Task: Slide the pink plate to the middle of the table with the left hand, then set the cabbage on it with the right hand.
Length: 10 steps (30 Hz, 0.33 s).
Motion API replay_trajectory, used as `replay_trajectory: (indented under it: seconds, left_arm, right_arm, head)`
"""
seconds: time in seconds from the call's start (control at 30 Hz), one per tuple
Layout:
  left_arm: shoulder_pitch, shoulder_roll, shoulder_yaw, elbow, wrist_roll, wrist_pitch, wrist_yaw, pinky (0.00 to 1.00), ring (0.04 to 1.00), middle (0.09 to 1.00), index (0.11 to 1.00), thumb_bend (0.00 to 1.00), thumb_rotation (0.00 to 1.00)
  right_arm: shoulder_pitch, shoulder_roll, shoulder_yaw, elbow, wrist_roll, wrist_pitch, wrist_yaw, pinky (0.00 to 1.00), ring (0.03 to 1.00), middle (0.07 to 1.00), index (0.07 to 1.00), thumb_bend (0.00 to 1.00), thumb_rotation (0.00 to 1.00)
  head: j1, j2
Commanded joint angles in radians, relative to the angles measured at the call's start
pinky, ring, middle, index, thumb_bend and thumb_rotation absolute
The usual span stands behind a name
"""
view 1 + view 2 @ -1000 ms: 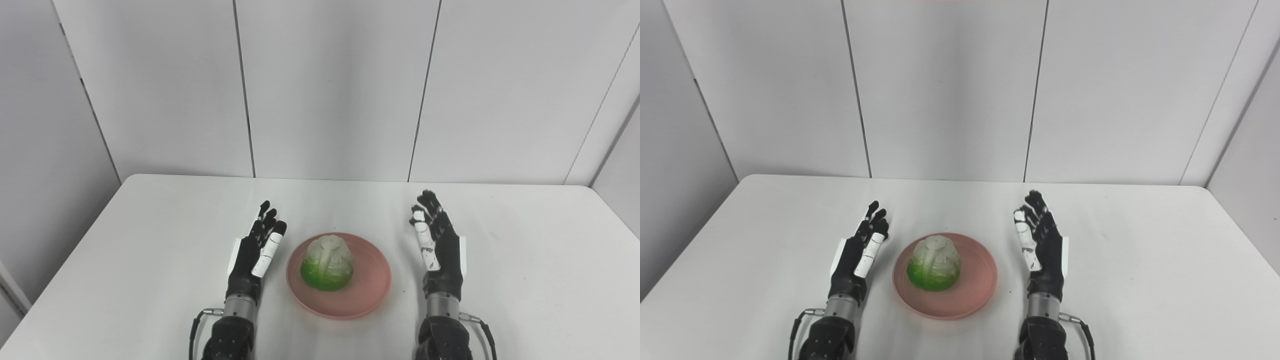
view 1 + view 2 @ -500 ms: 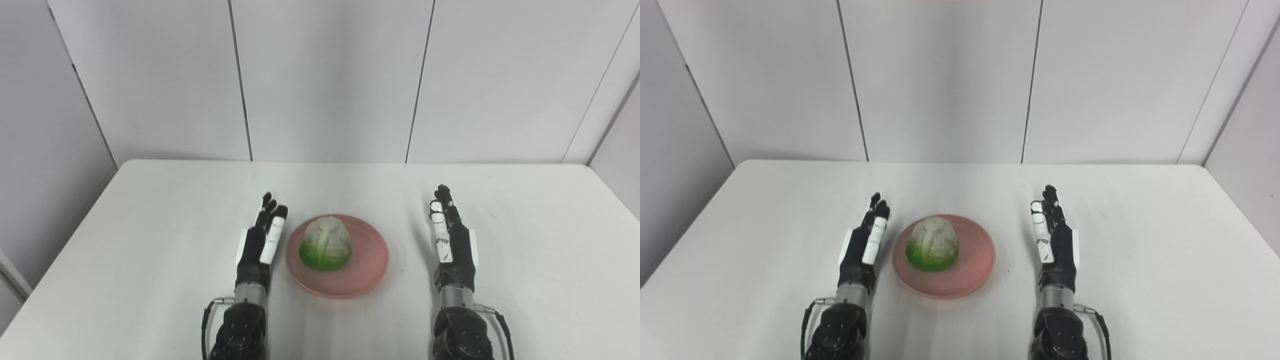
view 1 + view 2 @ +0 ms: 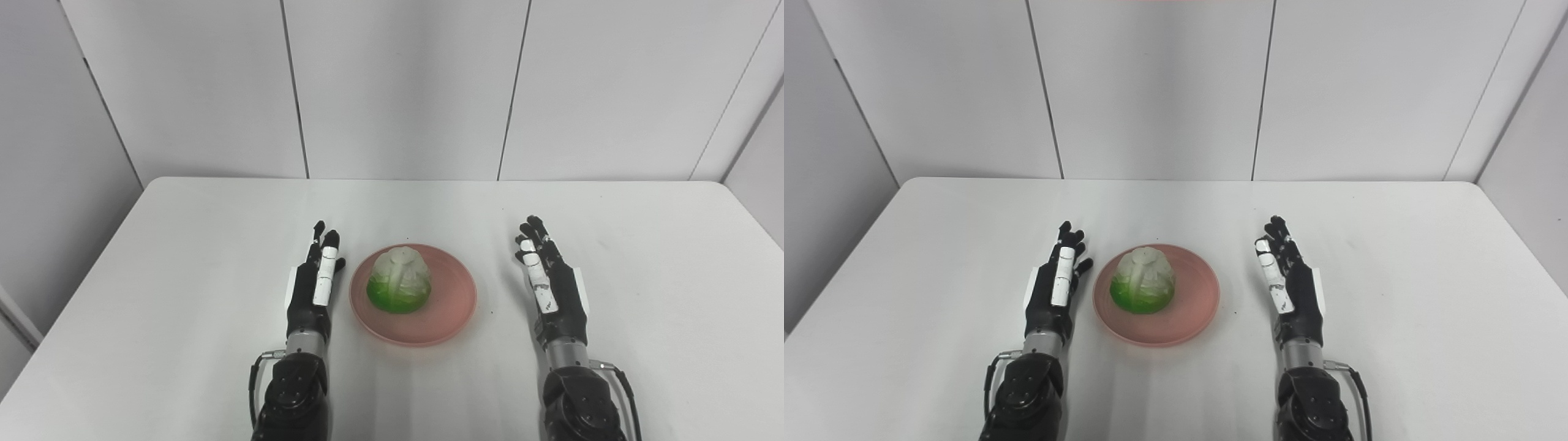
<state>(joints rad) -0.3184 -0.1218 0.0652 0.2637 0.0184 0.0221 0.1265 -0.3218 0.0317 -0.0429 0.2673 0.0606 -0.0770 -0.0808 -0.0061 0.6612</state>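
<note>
The pink plate (image 3: 450,309) lies near the middle of the white table (image 3: 184,245), toward its front. A cabbage (image 3: 399,287), pale on top and green at the base, rests on the plate's left half. My left hand (image 3: 314,288) hovers just left of the plate, open, fingers straight and pointing away from me, close to the rim but apart from it. On the other side my right hand (image 3: 550,288) is open too, a clear gap away from the plate. Neither hand holds anything.
The table's far edge meets a grey panelled wall (image 3: 398,92). The left edge (image 3: 73,288) and right edge (image 3: 759,214) of the table are in view, with bare tabletop beyond each hand.
The whole picture has shifted, so the camera has tilted; plate and cabbage keep their place between the hands. Both hands have drawn back slightly toward me and stay open.
</note>
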Motion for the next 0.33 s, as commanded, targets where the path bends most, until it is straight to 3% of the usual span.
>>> replay_trajectory:
  seconds: [0.0,0.17,0.3]
  left_arm:
    - [-0.017,0.008,0.002,-0.019,-0.002,0.014,0.008,0.95,0.946,0.948,0.989,0.94,0.91]
    - [-0.017,0.005,-0.002,-0.039,0.003,0.027,0.006,0.96,0.947,0.952,0.988,0.93,0.89]
    - [-0.017,0.007,-0.003,-0.046,0.004,0.04,0.005,0.99,0.951,0.953,0.988,0.94,0.88]
  right_arm:
    - [0.003,-0.005,-0.005,-0.026,-0.009,0.049,-0.006,0.91,0.902,0.901,0.911,0.65,0.8]
    - [-0.007,-0.004,-0.016,-0.044,0.002,0.113,-0.005,0.9,0.899,0.901,0.915,0.65,0.83]
    - [-0.017,0.006,-0.042,-0.035,0.045,0.129,0.0,0.91,0.907,0.9,0.913,0.66,0.81]
  head:
    - [0.0,-0.002]
    - [0.006,-0.003]
    - [-0.002,-0.007]
